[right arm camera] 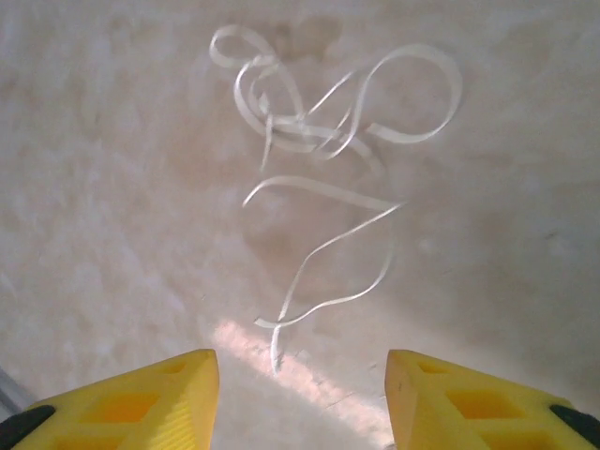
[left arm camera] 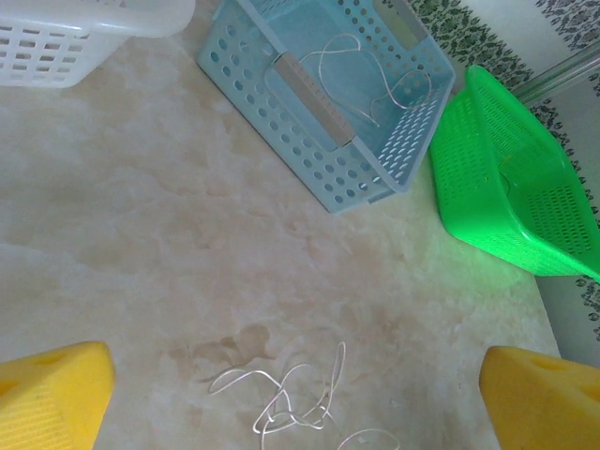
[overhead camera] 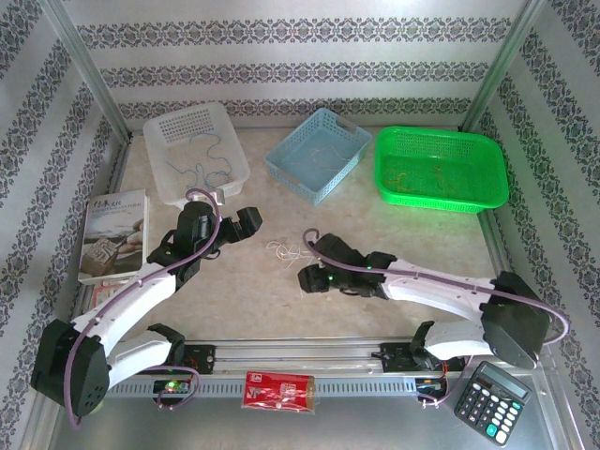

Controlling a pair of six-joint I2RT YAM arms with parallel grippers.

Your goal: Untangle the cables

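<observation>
A pale marbled table point(overhead camera: 422, 234) carries two robot arms at its near edge, the left arm point(overhead camera: 131, 300) and the right arm point(overhead camera: 441, 291), both reaching toward the middle. Three baskets line the far edge: a white basket point(overhead camera: 150, 159) holding dark wires point(overhead camera: 202, 169), a blue basket point(overhead camera: 281, 173) holding pale wires point(left arm camera: 375, 84), and a green basket point(overhead camera: 441, 202). One book point(overhead camera: 114, 234) lies at the left edge, one calculator point(overhead camera: 494, 401) at the near right corner, and one red packet point(overhead camera: 278, 389) at the near edge.

The left gripper point(left arm camera: 295, 375) is spread wide and empty. The right gripper point(right arm camera: 302, 361) is parted, holding nothing.

The cables point(right arm camera: 319, 141), one small pale tangle, lie mid-table between the two grippers, just ahead of the right fingers point(right arm camera: 169, 398), not touching. The strands are too thin to count.
</observation>
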